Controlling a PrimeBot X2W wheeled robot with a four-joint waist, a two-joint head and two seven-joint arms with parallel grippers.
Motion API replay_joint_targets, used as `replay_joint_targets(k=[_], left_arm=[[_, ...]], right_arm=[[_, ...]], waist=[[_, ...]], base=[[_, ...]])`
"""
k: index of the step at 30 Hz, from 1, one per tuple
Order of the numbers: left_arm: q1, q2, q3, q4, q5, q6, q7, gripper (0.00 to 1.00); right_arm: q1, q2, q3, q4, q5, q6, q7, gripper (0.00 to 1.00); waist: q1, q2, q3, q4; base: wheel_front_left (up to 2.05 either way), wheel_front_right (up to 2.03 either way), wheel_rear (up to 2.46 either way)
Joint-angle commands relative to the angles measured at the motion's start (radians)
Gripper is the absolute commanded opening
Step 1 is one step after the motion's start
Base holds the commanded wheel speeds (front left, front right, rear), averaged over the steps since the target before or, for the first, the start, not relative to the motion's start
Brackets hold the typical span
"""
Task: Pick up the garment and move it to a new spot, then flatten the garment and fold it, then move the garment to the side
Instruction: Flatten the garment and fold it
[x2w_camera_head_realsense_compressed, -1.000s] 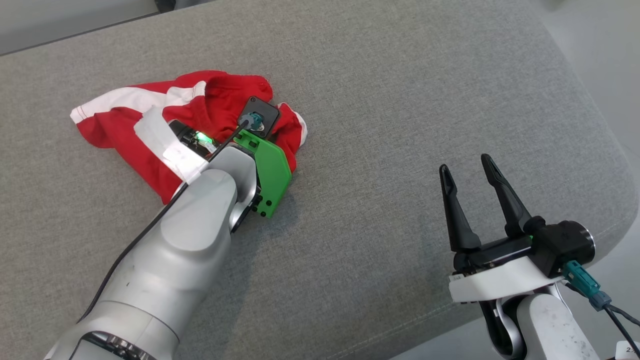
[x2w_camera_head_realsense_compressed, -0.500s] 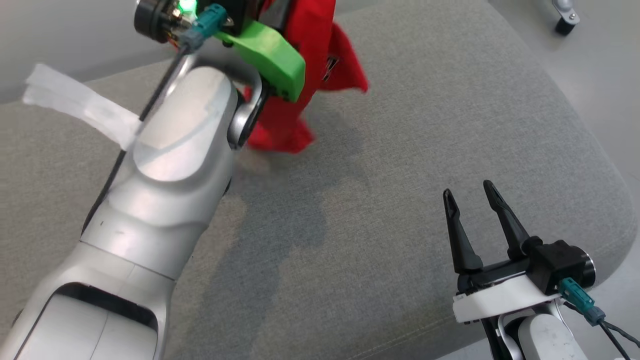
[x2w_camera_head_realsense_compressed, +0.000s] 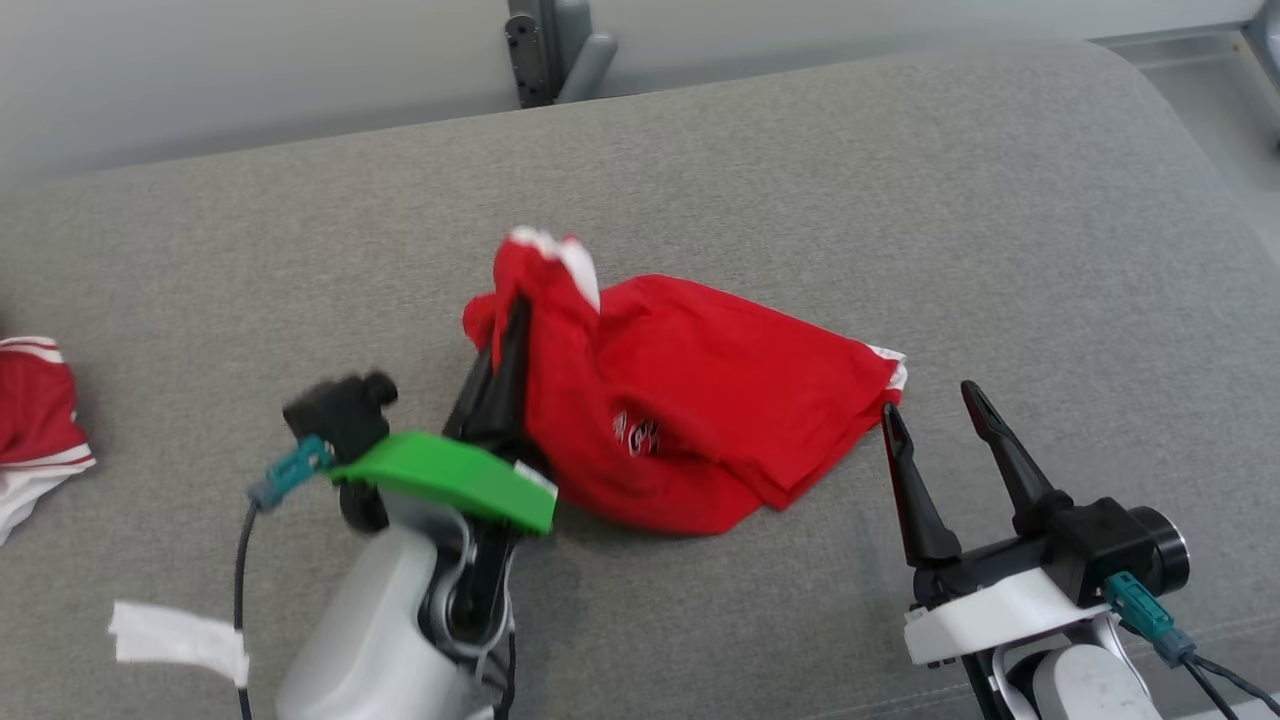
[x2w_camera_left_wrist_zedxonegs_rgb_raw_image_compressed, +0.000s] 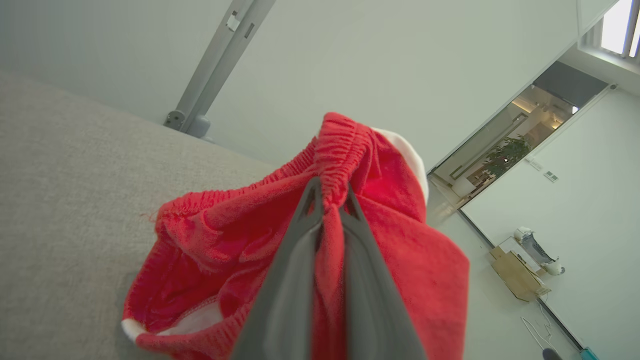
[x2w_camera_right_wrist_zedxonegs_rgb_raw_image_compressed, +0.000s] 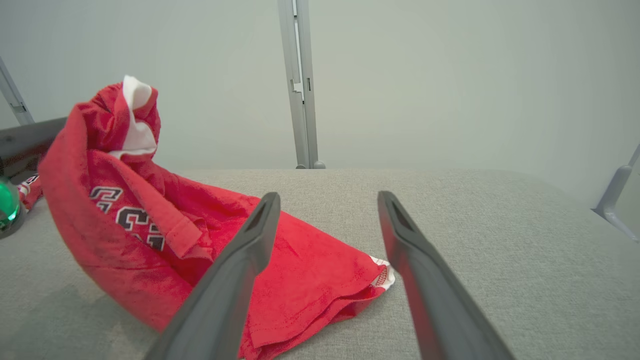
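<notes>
Just-lifted red jersey garment (x2w_camera_head_realsense_compressed: 700, 410) now landing mid grey fabric cushion (x2w_camera_head_realsense_compressed: 1000, 200), relocation finishing; left gripper (x2w_camera_left_wrist_zedxonegs_rgb_raw_image_compressed: 327, 192) pinching waistband (x2w_camera_left_wrist_zedxonegs_rgb_raw_image_compressed: 345, 145), right gripper (x2w_camera_head_realsense_compressed: 930, 400) gaping empty.

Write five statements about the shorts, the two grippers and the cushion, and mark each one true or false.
1. The left gripper is shut on the red shorts at their gathered waistband. True.
2. The right gripper grips the shorts' hem. False: its jaws stand open and hold nothing, just beside the hem corner.
3. The shorts lie flat and folded. False: the pinched end is held up and the rest slumps, crumpled, on the grey cushion.
4. A second red and white garment lies at the left edge of the head view. True.
5. The shorts bear lettering. True.
</notes>
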Motion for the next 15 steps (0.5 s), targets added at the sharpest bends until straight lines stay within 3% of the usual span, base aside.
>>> replay_joint_targets(k=[1,2,3,4,9,15], left_arm=[[0.04,0.004,0.008,0.004,0.016,-0.006,-0.004,0.06],[0.073,0.004,0.016,0.008,0.049,-0.008,-0.004,0.35],[0.101,0.005,0.025,0.005,0.078,-0.01,-0.004,0.89],[0.13,0.009,0.039,-0.002,0.109,-0.01,-0.004,1.0],[0.262,0.031,0.177,-0.111,0.294,-0.011,-0.004,1.0],[0.409,0.018,0.337,-0.291,0.574,0.011,-0.003,1.0]], right_arm=[[0.006,-0.002,0.003,0.0,-0.009,0.0,0.001,1.0],[0.007,-0.005,0.004,0.001,-0.011,0.0,0.001,1.0],[0.009,-0.007,0.001,0.001,-0.012,0.0,0.001,1.0],[0.012,-0.009,-0.002,0.001,-0.012,0.0,0.001,1.0],[0.024,-0.013,0.001,-0.002,-0.008,0.0,0.001,1.0],[0.036,-0.018,0.036,0.031,0.021,0.0,0.001,1.0]], waist=[[0.0,0.0,-0.011,0.049],[0.0,0.0,-0.013,0.057],[0.0,0.0,-0.015,0.064],[0.0,0.0,-0.018,0.072],[0.0,0.0,-0.028,0.102],[0.0,0.0,-0.044,0.127]], base=[[0.0,0.0,0.0],[0.0,0.0,0.0],[0.0,0.0,0.0],[0.0,0.0,0.0],[0.0,0.0,0.0],[0.0,0.0,0.0]])
